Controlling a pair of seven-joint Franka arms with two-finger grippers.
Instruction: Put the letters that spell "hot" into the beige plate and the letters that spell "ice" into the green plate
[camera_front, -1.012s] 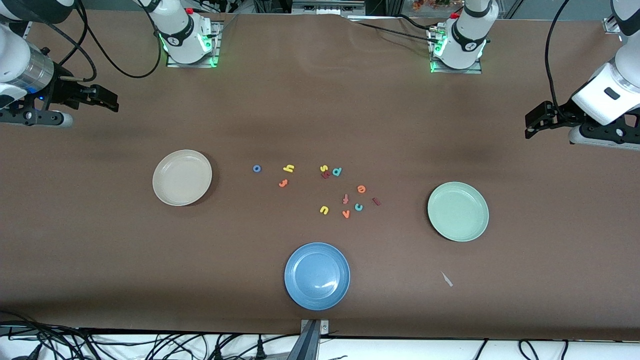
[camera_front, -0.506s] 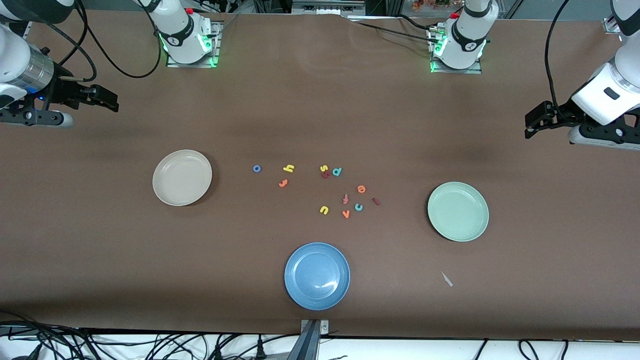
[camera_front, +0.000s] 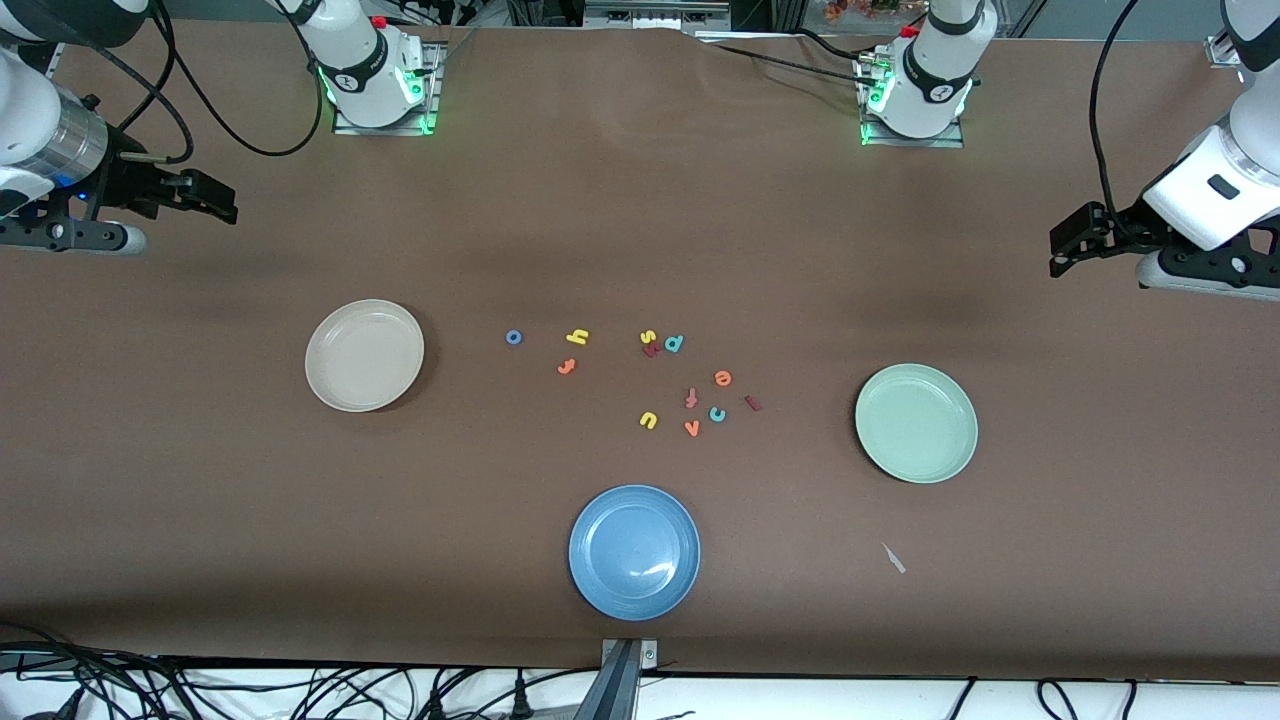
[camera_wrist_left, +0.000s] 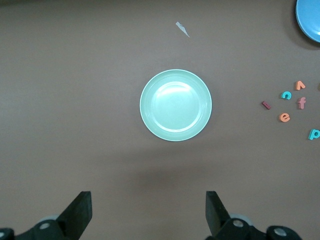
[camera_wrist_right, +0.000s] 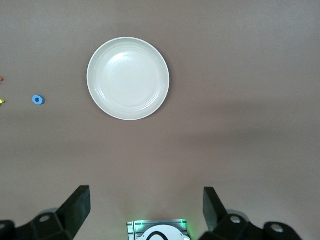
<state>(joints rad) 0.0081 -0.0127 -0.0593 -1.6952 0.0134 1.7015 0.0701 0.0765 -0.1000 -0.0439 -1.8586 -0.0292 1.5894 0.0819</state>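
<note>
blue plate (camera_front: 634, 552) set nearest camera, spare letters (camera_front: 660, 342) scattered mid-bench | left tool (camera_wrist_left: 148, 212) spread, empty | right tool (camera_wrist_right: 146, 209) spread, empty

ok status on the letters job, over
Left gripper and right gripper both up, jaws open, empty. Beige plate and green plate empty; letters loose mid-table. Nothing in the way.
</note>
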